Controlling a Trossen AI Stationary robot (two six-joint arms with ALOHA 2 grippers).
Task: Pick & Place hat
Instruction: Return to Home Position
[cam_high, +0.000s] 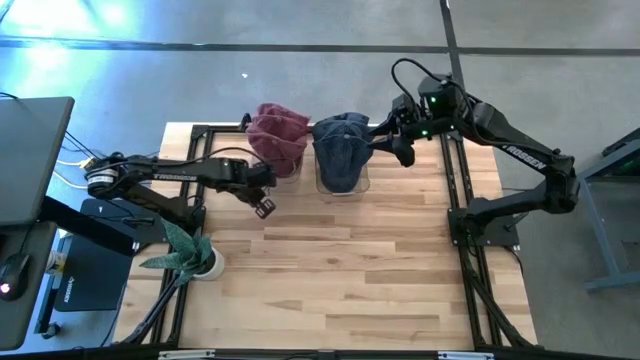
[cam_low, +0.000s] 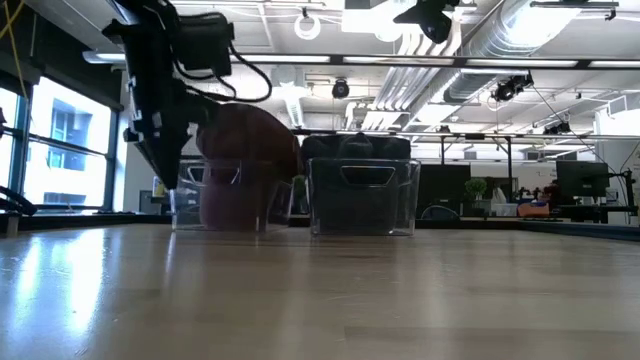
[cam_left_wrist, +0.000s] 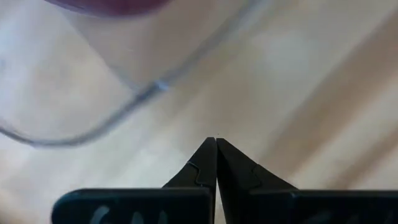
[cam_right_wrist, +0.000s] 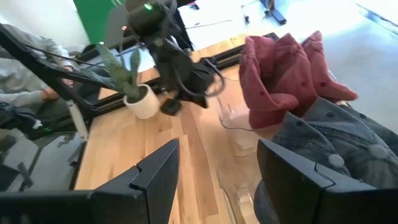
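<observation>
A maroon hat sits over a clear container at the table's far side. To its right, a blue denim hat sits over a second clear container. My right gripper is open, just to the right of the blue hat and pointing toward it. My left gripper is shut and hangs over bare wood, near and to the left of the maroon hat's container. In the low view the left gripper stands just left of the maroon hat. My right gripper stands open at the blue hat's right edge. One finger shows in front of the cloth. Whether it touches the hat I cannot tell.
A potted plant stands at the table's left near side. Black frame rails run along the table's sides. A dark screen stands off the left edge. A person's sleeve shows beyond the table. Bare wood fills the near half.
</observation>
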